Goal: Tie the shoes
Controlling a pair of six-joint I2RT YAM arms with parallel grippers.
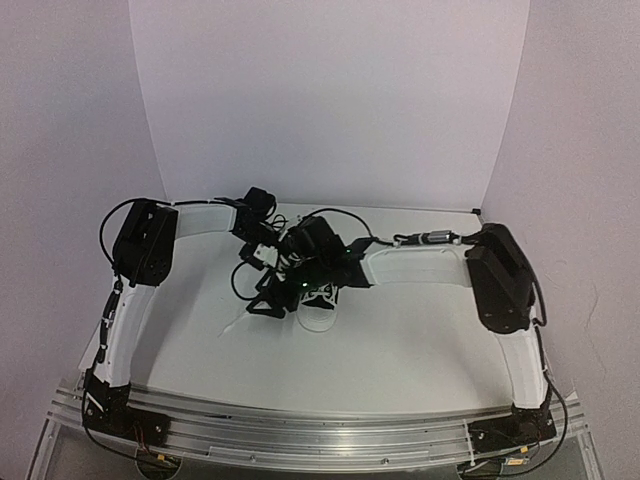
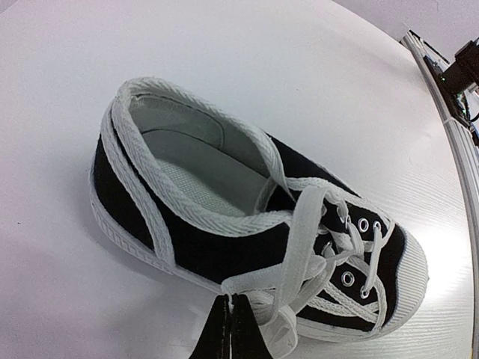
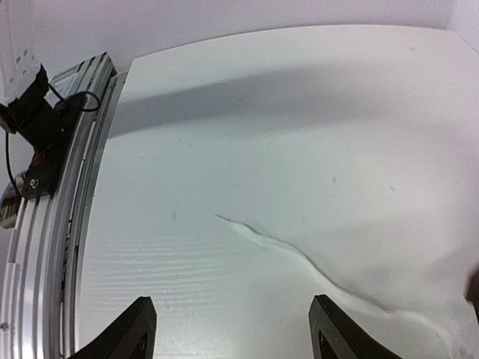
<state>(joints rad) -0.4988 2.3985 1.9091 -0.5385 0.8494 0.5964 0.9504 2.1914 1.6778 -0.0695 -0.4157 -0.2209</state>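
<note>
We see L gripper (image 2: 230, 329) closed tight, tips at laces (image 2: 303, 239) of sneaker (image 2: 217, 250), mid-table. R gripper (image 3: 233, 333) spread wide, holding nothing, over bare table (image 3: 299, 134) by loose lace end (image 3: 262, 239); rail edge (image 3: 75, 224) close.

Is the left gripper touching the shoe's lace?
Cannot tell: in the left wrist view the shut left gripper meets the lace at its edge, possibly only overlapping.
</note>
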